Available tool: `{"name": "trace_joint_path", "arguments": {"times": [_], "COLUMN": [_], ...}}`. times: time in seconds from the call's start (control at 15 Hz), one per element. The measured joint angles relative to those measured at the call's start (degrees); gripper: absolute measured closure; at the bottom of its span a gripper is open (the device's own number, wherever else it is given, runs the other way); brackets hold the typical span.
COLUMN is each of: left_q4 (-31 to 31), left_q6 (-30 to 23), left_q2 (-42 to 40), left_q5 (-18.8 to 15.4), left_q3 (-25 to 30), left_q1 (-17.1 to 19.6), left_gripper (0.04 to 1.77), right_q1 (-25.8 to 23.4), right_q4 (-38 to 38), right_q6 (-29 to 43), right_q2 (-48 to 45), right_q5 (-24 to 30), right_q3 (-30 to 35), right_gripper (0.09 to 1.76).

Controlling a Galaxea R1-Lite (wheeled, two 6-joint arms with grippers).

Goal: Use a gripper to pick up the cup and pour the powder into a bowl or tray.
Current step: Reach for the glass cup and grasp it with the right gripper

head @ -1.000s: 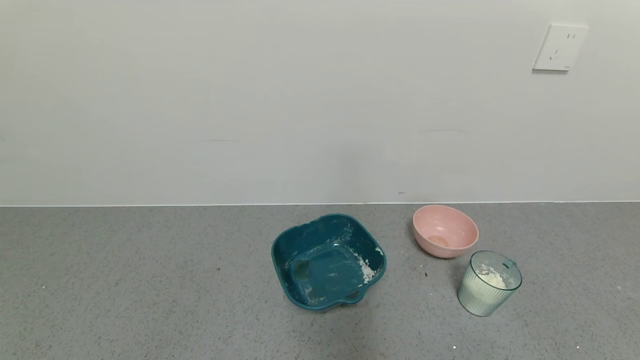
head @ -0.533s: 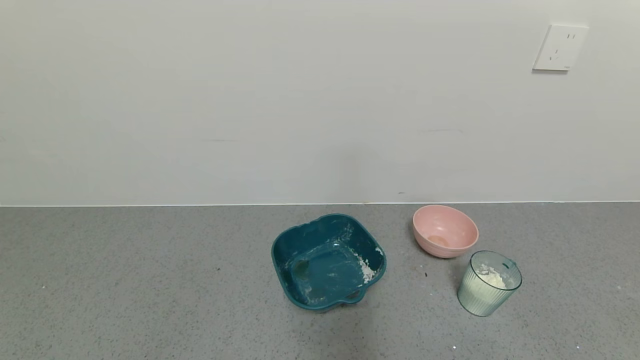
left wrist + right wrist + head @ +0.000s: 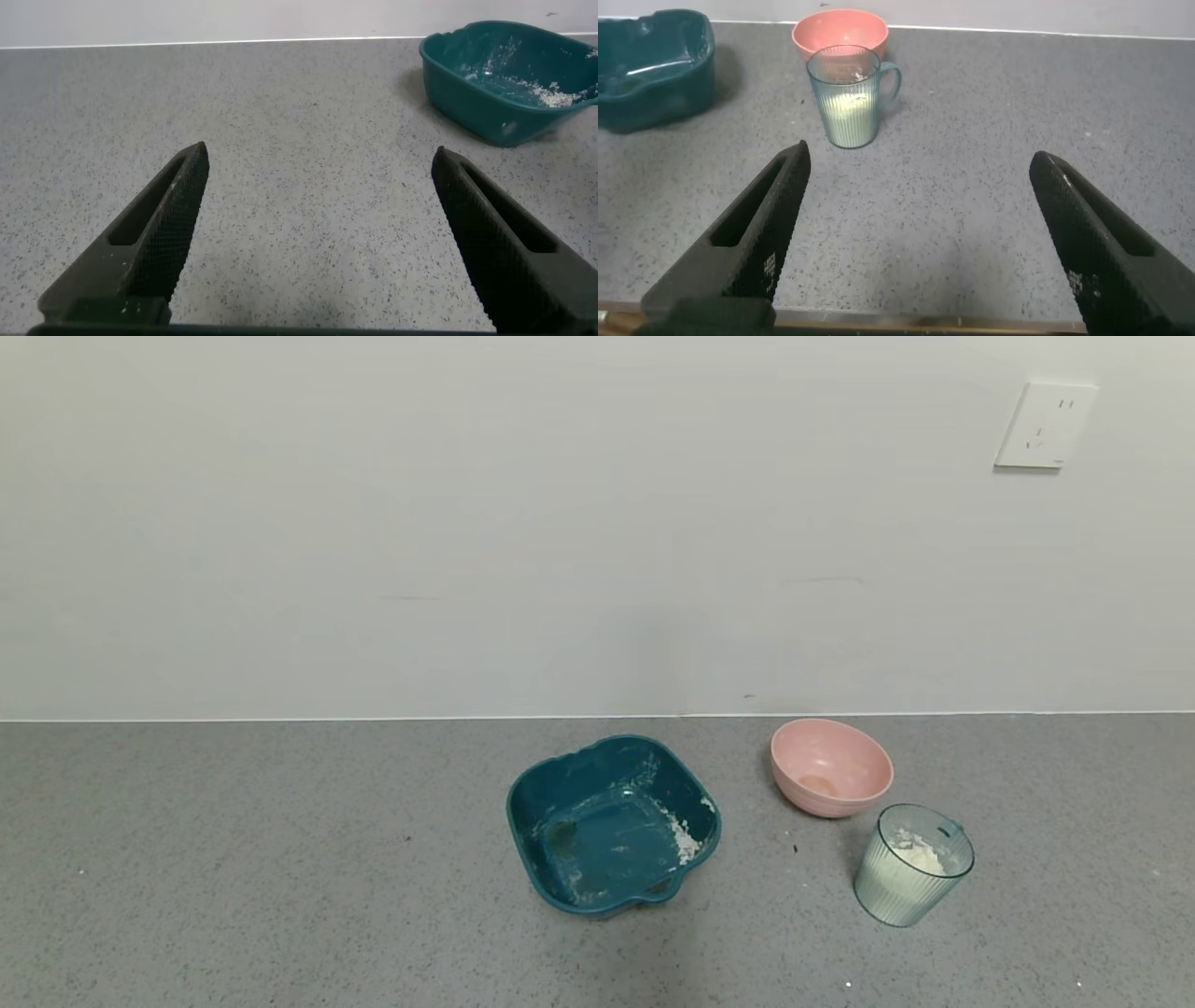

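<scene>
The pale green-blue ribbed cup (image 3: 910, 868) stands upright on the grey counter at the right, with white powder (image 3: 917, 851) inside. It also shows in the right wrist view (image 3: 848, 98), well ahead of my right gripper (image 3: 917, 161), which is open and empty. The dark teal tray (image 3: 611, 824) with white residue sits at the counter's middle, left of the cup, and shows in both wrist views (image 3: 509, 75) (image 3: 649, 65). My left gripper (image 3: 318, 154) is open and empty over bare counter, short of the tray. Neither gripper shows in the head view.
A small round pink bowl (image 3: 830, 766) stands just behind the cup, also in the right wrist view (image 3: 840, 33). A white wall with a socket (image 3: 1044, 426) rises behind the counter. The counter's front edge (image 3: 924, 325) lies under my right gripper.
</scene>
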State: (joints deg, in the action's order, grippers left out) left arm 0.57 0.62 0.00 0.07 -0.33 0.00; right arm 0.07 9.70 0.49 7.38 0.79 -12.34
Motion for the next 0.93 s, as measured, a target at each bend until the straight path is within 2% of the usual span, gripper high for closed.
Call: {"name": "trace_joint_path", "arguments": {"times": [0.6,0.73,0.93], "left_q4": [0.0,0.0,0.0], "left_q6": [0.0,0.0,0.0], "left_q2": [0.0,0.0,0.0], "left_q5": [0.0,0.0,0.0], "left_q3": [0.0,0.0,0.0], "left_q1": [0.0,0.0,0.0], "left_gripper": [0.09,0.09,0.09], "right_q1": [0.8,2.2,6.8], "right_q4": [0.1,0.0,-0.6], "right_q6": [0.1,0.1,0.4], "right_q2": [38.9,46.7,57.0], "right_q5": [1.7,3.0,3.3], "right_q3": [-14.8,-16.1,-16.8], "right_gripper": [0.14,0.14,0.14]}}
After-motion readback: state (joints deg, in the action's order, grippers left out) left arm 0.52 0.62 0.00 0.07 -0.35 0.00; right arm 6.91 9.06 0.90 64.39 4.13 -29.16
